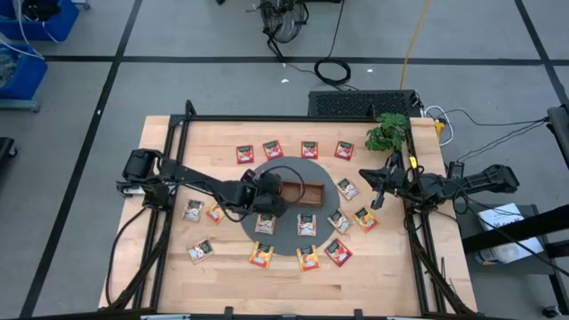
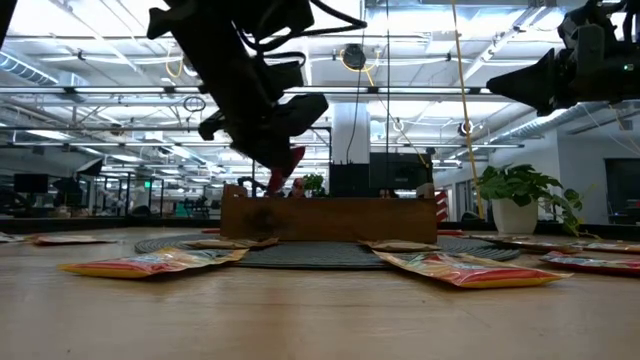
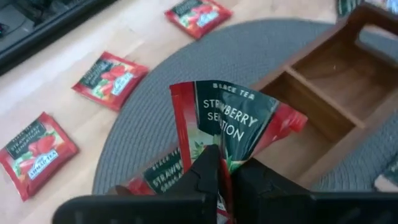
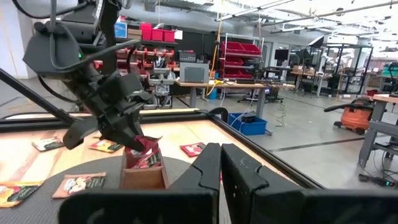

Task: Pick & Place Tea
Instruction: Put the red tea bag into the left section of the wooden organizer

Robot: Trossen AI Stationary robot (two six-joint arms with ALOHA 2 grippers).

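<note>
From above, a brown wooden tray (image 1: 300, 189) sits on a round grey mat (image 1: 289, 206) in the middle of the table (image 1: 169, 276). The left gripper (image 1: 267, 184) is over the tray's left end, and its fingers cannot be made out from here. Tea packets (image 1: 259, 256) ring the tray: four red ones beyond it, mixed red, orange and whitish ones on the mat's edge and on the wood around it. The right gripper (image 1: 377, 191) waits to the right of the tray, beside a small potted plant (image 1: 387, 133).

At table height, the left gripper (image 2: 280, 165) hangs just above the tray's (image 2: 330, 219) left end with a red packet (image 2: 283, 172) pinched at its tip. Flat packets (image 2: 150, 264) lie in front of the tray.

In the left wrist view, the two dark fingers (image 3: 208, 177) are clamped on a red strawberry black-tea packet (image 3: 233, 127), held upright over the tray's end compartment (image 3: 305, 155). Another red packet (image 3: 158, 177) already lies in that compartment. Three red packets (image 3: 109, 79) lie beyond the tray.

In the right wrist view, the right gripper's own fingers (image 4: 205, 171) are pressed together, holding nothing. Farther off, the left gripper (image 4: 134, 140) holds the red packet (image 4: 146, 149) over the tray (image 4: 143, 174).
</note>
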